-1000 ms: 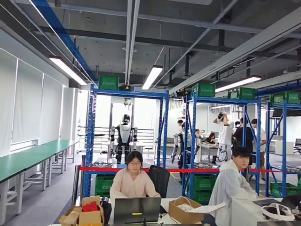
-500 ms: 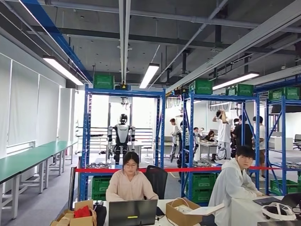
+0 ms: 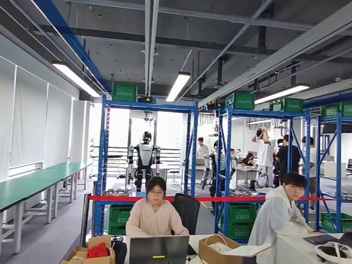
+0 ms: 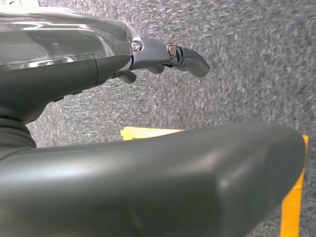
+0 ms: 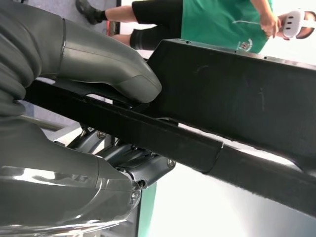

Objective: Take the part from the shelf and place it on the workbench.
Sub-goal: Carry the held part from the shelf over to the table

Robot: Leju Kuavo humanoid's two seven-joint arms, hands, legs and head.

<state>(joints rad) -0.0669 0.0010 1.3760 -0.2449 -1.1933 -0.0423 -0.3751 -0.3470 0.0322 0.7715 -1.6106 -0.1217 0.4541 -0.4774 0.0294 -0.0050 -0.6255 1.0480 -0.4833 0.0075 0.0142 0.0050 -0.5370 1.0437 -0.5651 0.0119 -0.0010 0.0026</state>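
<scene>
right fingers [image 5: 149, 170] and thumb clamping black part [image 5: 238, 94], left fingers [image 4: 186, 54] empty

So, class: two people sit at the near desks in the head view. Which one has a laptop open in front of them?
The person in the pale pink top, left of the pair; the laptop stands before them. The other wears a white coat.

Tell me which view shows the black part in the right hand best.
The right wrist view: the black part lies close up, held by the right hand, thumb across it. The head view looks out at blue shelves; the left wrist view faces grey floor.
</scene>
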